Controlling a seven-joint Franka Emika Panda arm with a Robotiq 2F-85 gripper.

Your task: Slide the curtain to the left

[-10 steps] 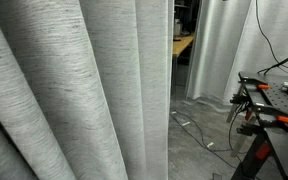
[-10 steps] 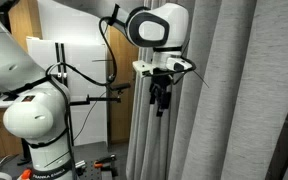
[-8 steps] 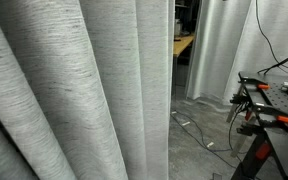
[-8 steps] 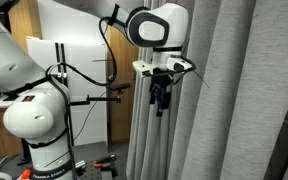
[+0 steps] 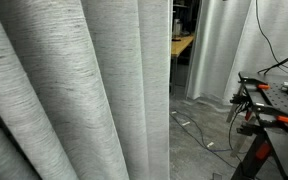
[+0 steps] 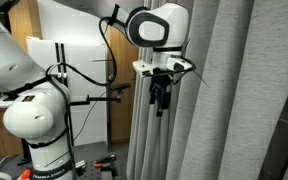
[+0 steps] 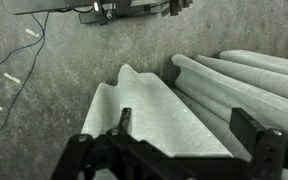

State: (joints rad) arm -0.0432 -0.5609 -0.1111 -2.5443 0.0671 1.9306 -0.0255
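Observation:
The curtain [image 5: 74, 90] is a very large light-grey streaked fabric with deep vertical folds. It fills the left of an exterior view and the right of an exterior view [image 6: 229, 90]. My gripper [image 6: 160, 98] hangs from the white wrist right at the curtain's edge fold. In the wrist view the gripper [image 7: 187, 125] is open, its two dark fingers wide apart on either side of a curtain fold [image 7: 154, 115] that hangs down to the floor. The fingers do not visibly pinch the fabric.
Paler white sheer drapes [image 5: 224, 50] hang behind a gap. A black workbench with orange clamps [image 5: 269, 100] stands at the right. Cables lie on the concrete floor [image 5: 199, 130] and also show in the wrist view [image 7: 19, 60]. The arm's white base [image 6: 34, 115] is at the left.

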